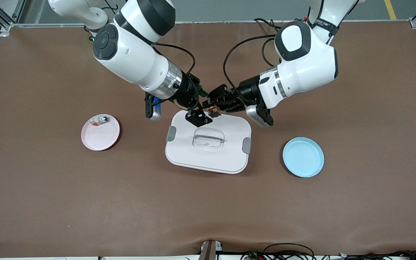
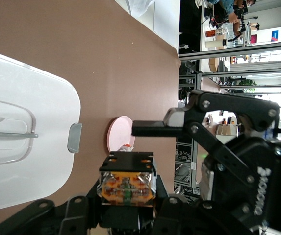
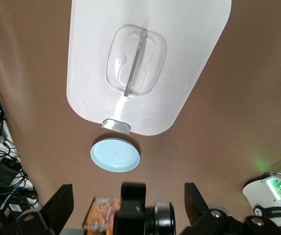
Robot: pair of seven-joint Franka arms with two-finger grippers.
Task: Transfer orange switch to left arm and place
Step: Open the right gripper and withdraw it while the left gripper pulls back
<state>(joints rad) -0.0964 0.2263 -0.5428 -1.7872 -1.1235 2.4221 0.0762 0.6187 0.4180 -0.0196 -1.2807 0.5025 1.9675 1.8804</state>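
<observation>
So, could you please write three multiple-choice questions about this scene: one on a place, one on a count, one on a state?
1. What is the orange switch over?
A. the blue plate
B. the box
C. bare table

2. How many round plates are on the table?
A. one
B. two
C. three

3. How are the grippers?
A. left shut on the orange switch, right open
B. both open
C. right shut on the orange switch, left open

Key:
1 B: it hangs over the box edge toward the arms' bases.
2 B: a pink plate and a blue plate.
3 A: the left gripper clamps it; the right gripper fingers stand apart beside it.
</observation>
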